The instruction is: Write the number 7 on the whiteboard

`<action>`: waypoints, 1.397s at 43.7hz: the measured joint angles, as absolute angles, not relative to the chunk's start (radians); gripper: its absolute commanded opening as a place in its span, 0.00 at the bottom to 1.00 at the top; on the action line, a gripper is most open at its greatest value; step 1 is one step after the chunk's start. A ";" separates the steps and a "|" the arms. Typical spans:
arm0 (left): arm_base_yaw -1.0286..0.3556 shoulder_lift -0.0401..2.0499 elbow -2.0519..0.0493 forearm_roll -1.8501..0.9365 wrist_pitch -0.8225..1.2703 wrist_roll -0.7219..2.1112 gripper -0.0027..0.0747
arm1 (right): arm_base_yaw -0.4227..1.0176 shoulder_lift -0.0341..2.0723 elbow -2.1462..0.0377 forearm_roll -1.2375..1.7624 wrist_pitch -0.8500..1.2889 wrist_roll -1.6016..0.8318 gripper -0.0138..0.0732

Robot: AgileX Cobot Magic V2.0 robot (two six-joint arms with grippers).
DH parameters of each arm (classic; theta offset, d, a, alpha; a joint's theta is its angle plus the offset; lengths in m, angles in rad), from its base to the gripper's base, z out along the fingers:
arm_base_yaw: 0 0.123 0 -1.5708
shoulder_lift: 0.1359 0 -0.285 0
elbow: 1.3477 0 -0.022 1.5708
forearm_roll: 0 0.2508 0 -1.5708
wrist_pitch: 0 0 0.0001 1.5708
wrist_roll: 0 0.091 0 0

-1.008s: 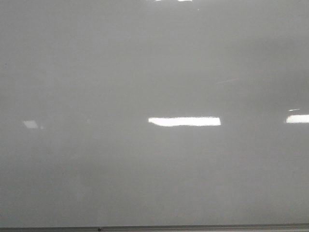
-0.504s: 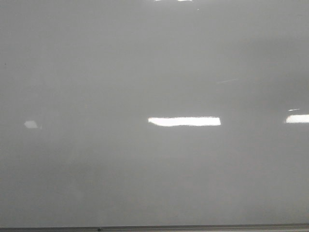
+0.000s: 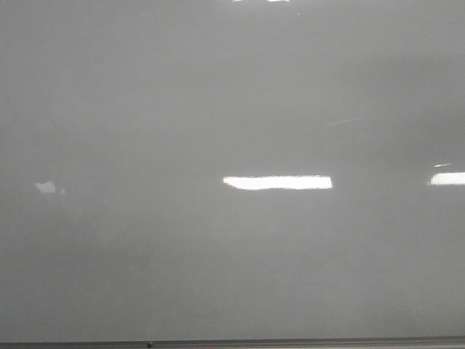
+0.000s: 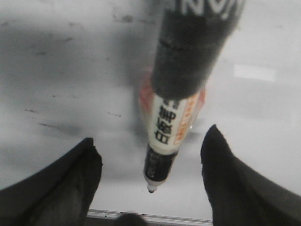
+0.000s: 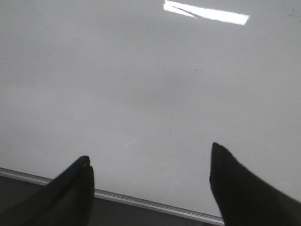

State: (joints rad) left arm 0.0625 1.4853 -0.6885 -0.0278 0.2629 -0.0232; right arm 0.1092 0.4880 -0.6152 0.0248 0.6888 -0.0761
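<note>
The whiteboard [image 3: 232, 109] fills the front view, glossy pale grey; neither gripper shows there. No number 7 shows in any view. In the left wrist view my left gripper [image 4: 151, 133] has its fingers wide apart over the whiteboard [image 4: 70, 70]. A white, orange and black marker [image 4: 171, 122] hangs between them without touching either fingertip. Its tip [image 4: 151, 189] points at the board near the frame; what holds it is out of view. My right gripper [image 5: 149, 152] is open and empty over the whiteboard [image 5: 141, 70].
The board's thin grey frame edge runs along the bottom of the front view [image 3: 290, 342] and shows in both wrist views [image 4: 178, 218] [image 5: 141, 201]. Bright light reflections [image 3: 277, 182] lie on the board. Faint dark smudges [image 4: 47, 125] mark it in the left wrist view.
Only the small reflection at the left of the board has changed shape a little. No stroke has appeared.
</note>
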 measured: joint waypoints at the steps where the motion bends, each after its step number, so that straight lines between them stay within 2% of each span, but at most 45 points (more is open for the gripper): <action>1: 0.061 1.489 -0.689 -0.028 0.257 -0.023 0.57 | 0.109 0.488 -0.615 0.025 0.689 -0.076 0.78; 12: 0.059 1.507 -0.689 -0.028 0.224 -0.023 0.33 | 0.109 0.488 -0.615 0.025 0.689 -0.076 0.78; 25: 0.059 1.507 -0.689 -0.028 0.220 -0.021 0.28 | 0.109 0.488 -0.615 0.025 0.689 -0.076 0.78; 36: 0.059 1.507 -0.689 -0.028 0.199 -0.015 0.02 | 0.109 0.488 -0.615 0.025 0.689 -0.076 0.78; 48: 0.043 1.466 -0.703 -0.028 0.265 -0.013 0.01 | 0.109 0.488 -0.615 0.025 0.689 -0.076 0.78; 61: -0.038 1.272 -0.857 -0.033 0.659 0.123 0.01 | 0.109 0.490 -0.756 0.025 0.800 -0.076 0.78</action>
State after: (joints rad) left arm -0.0376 1.2723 -0.8570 -0.0327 0.6586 0.1228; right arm 0.1092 0.4897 -0.7558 0.0248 0.8004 -0.0761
